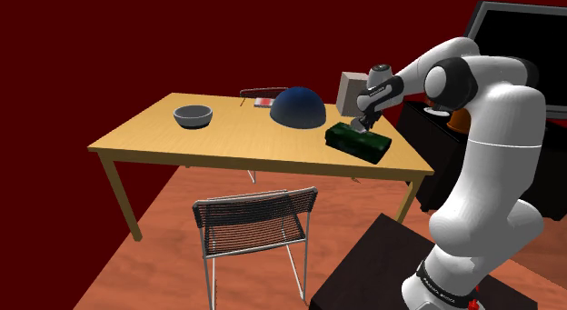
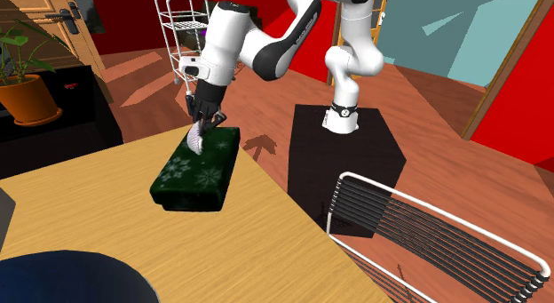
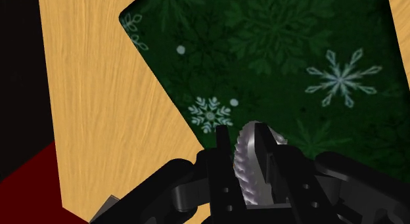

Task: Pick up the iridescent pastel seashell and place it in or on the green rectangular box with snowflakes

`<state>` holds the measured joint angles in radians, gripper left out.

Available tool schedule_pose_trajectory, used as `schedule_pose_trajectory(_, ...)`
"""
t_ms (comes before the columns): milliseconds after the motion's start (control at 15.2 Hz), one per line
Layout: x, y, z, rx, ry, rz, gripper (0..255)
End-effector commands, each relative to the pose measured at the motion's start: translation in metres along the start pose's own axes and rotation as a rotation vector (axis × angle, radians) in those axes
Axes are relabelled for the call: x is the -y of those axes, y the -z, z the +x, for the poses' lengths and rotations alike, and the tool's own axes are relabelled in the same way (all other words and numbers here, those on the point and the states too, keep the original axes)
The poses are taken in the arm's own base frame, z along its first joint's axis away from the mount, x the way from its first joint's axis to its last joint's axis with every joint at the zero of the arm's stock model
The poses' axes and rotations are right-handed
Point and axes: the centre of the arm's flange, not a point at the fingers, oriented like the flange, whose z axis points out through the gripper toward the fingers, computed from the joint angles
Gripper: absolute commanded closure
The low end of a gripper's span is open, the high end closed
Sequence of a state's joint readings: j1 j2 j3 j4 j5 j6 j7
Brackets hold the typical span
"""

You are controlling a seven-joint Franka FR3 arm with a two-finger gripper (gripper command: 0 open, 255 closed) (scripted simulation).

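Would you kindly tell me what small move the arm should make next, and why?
Probably ease straight down a touch, so the shell can be released gently. The gripper is shut on the seashell, which sits over the top of the green snowflake box, inside its edges. Whether the shell already touches the box is hard to tell.

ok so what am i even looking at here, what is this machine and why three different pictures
It is a white robot arm on a dark stand, drawn by a simulator. One picture looks from beside the stand, one from across the table, one from a camera on the arm's hand. The wooden table carries a grey bowl, a blue dome and a green box with snowflakes. A chair stands in front. The black end effector is clamped on a pale ribbed shell, held right above the box.
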<state>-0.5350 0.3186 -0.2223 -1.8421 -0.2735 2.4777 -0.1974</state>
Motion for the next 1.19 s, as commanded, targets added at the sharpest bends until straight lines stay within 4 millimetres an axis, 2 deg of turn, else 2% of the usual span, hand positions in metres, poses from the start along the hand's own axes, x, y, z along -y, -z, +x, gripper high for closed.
schedule_pose_trajectory(0,0.001,-0.002,0.000,0.003,0.001,0.001,255)
schedule_pose_trajectory(66,0.002,-0.002,-0.001,0.003,0.001,0.001,0)
schedule_pose_trajectory(396,0.001,-0.002,0.000,0.003,0.001,0.001,0)
schedule_pose_trajectory(660,0.001,0.048,0.000,0.003,0.001,0.001,0)
schedule_pose_trajectory(1122,0.001,0.048,0.000,0.003,0.001,0.001,0)
